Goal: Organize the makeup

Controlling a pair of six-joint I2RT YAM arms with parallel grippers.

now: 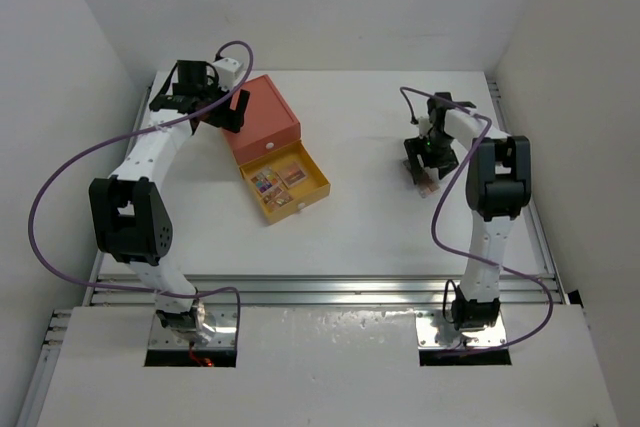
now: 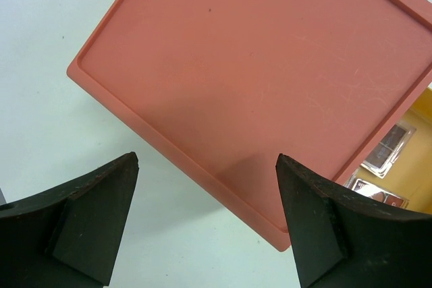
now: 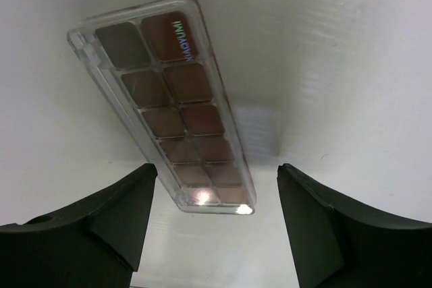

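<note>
Brown squares fill the long clear palette [image 3: 169,99] lying flat on the white table [image 3: 337,65]. Your right gripper [image 3: 214,179] is wide open over its near end, holding nothing. Your left gripper [image 2: 206,166] is wide open too, empty, over the pink box [image 2: 256,79].

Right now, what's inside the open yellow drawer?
A few small flat palettes lie in the yellow drawer. Whatever sits farther back under the orange box is covered.
</note>
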